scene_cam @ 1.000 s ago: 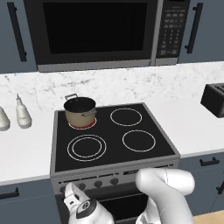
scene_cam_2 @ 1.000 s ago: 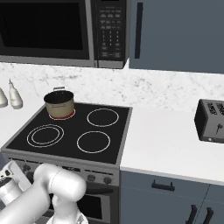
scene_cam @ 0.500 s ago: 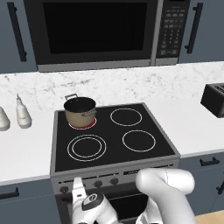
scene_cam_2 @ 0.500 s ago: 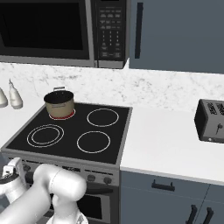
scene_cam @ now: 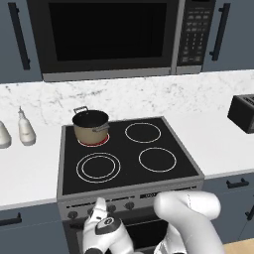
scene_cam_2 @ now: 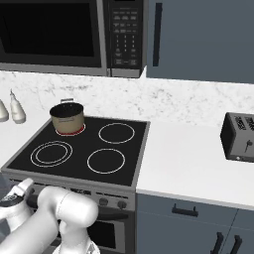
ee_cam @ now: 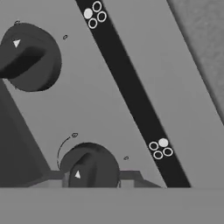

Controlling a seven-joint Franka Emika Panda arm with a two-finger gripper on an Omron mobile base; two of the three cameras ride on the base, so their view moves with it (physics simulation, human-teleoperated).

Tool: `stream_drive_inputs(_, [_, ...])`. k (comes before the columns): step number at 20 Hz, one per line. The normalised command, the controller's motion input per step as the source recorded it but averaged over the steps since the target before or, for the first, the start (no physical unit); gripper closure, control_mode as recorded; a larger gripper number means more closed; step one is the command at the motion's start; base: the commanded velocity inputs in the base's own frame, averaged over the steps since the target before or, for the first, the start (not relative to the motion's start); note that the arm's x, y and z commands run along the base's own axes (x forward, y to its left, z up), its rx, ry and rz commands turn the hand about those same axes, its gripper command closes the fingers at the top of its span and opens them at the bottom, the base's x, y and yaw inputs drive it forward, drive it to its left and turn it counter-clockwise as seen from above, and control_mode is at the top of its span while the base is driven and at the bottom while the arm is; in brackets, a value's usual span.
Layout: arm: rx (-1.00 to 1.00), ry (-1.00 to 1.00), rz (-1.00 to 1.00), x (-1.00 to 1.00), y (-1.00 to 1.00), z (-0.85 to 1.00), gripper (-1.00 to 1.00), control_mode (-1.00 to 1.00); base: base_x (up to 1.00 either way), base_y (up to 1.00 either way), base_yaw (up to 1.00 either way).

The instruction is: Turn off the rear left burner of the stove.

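A simulated kitchen with a white table. At lower left, the end effector (scene_cam: 100, 209) brackets a knob (ee_cam: 89, 168), apparently not clenched. The rear left burner (scene_cam: 93, 140) glows red under a pot (scene_cam: 90, 125), upper left of the stove (scene_cam: 130, 163). Next: pinch, twist.

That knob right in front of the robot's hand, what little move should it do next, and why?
Probably close the gripper's fingers, which already sit on either side of the near knob, then twist. In the hand view the knob sits between the fingertips, with no grip visible yet, and the rear left burner under the pot glows red, so it is on.
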Motion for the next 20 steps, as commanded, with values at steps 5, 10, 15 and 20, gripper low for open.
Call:
stream_drive_inputs(5, [0.67,0.0,-0.35,0.0,-0.46,0.0,1.0,-1.0,0.0,0.0,0.0])
stream_drive_inputs(10, [0.68,0.0,-0.39,0.0,-0.44,0.0,1.0,-1.0,0.0,0.0,0.0])
stream_drive_inputs(15, [0.69,0.0,-0.41,0.0,-0.34,0.0,1.0,-1.0,0.0,0.0,0.0])
stream_drive_inputs(20, [0.68,0.0,-0.42,0.0,-0.3,0.0,1.0,-1.0,0.0,0.0,0.0])
